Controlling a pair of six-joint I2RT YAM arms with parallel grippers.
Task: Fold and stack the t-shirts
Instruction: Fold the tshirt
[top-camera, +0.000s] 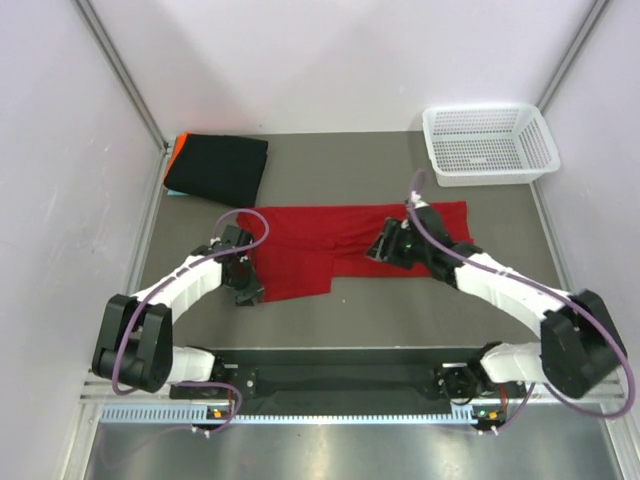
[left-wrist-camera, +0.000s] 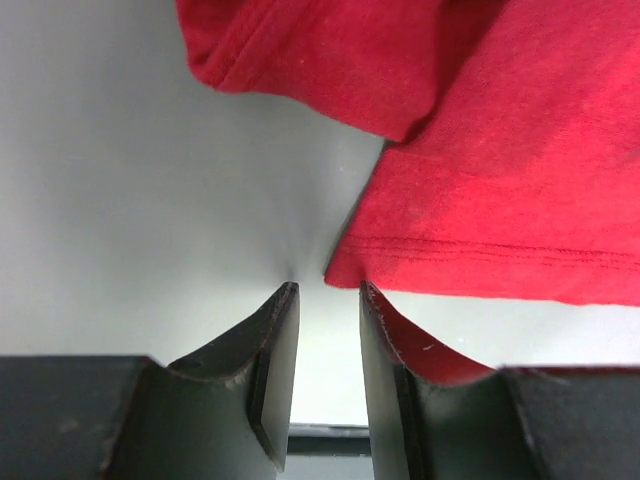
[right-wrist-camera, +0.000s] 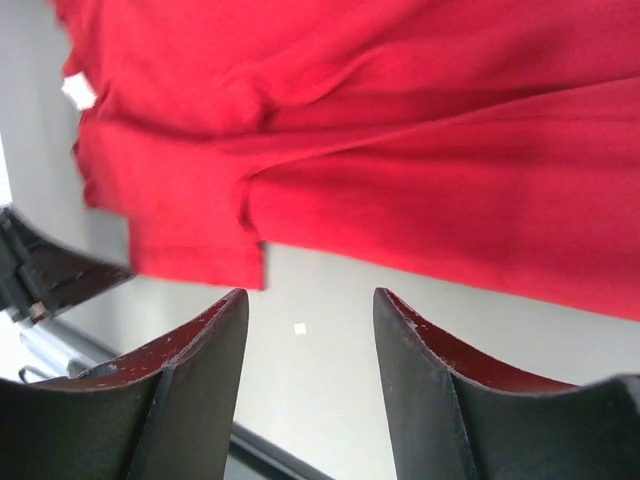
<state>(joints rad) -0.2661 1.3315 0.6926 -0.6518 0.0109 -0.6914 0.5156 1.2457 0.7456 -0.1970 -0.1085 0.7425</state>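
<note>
A bright red t-shirt (top-camera: 330, 235) lies spread across the middle of the table, its lower left part doubled over. My left gripper (top-camera: 249, 293) hovers at the shirt's near left corner. In the left wrist view that gripper (left-wrist-camera: 328, 288) is open and empty, with the hemmed corner of the red t-shirt (left-wrist-camera: 500, 180) just past its tips. My right gripper (top-camera: 379, 250) sits over the shirt's right half. The right wrist view shows it (right-wrist-camera: 310, 295) open, bare table between the fingers and the red t-shirt (right-wrist-camera: 400, 150) beyond. A folded black t-shirt (top-camera: 218, 166) rests at the back left.
An orange edge (top-camera: 172, 152) and a light-blue edge (top-camera: 175, 193) peek from under the black t-shirt. A white mesh basket (top-camera: 490, 145) stands at the back right corner. Pale walls close in the table on three sides.
</note>
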